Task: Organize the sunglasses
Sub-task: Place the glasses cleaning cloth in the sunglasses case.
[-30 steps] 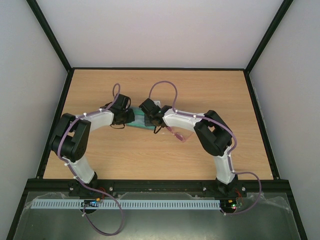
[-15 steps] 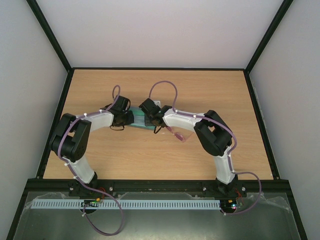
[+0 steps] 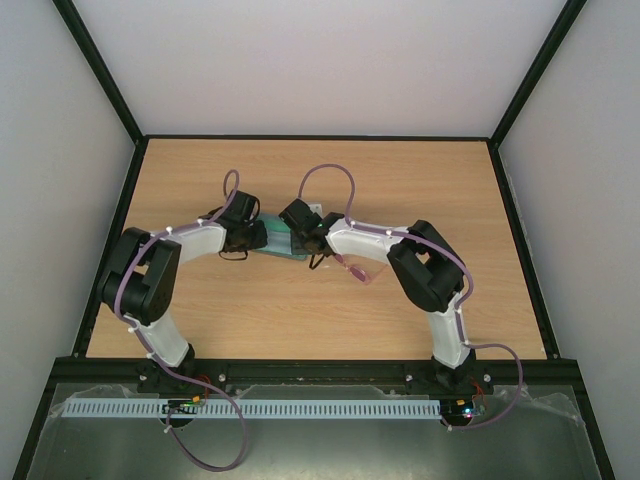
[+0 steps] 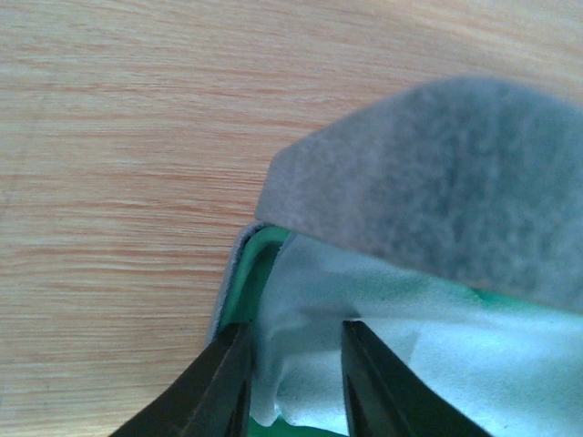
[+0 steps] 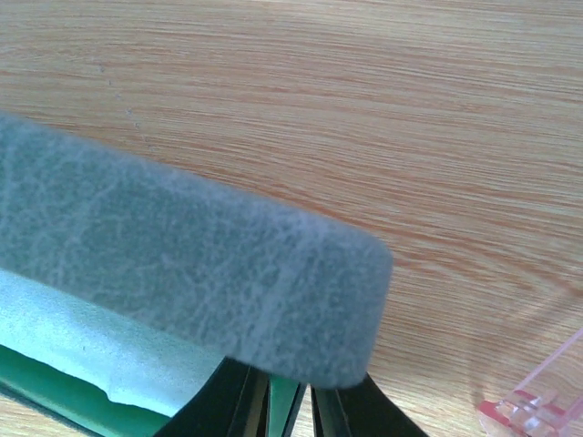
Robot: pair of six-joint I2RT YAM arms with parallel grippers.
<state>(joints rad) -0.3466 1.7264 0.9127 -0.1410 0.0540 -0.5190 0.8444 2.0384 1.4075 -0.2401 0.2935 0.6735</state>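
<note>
left jaws apart over cloth (image 4: 364, 309) | right jaws astride case (image 5: 182, 264) rim, cannot tell if clamped | sunglasses (image 3: 357, 268) nearby

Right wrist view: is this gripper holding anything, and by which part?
The right gripper seems to pinch the case by its green-lined lower rim, under the raised lid. The sunglasses lie unheld on the table.

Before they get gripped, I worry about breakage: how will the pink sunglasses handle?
The sunglasses look thin-framed and translucent, so probably light and fragile if pinched. On the smooth wooden table they would likely slide when nudged, not roll.
</note>
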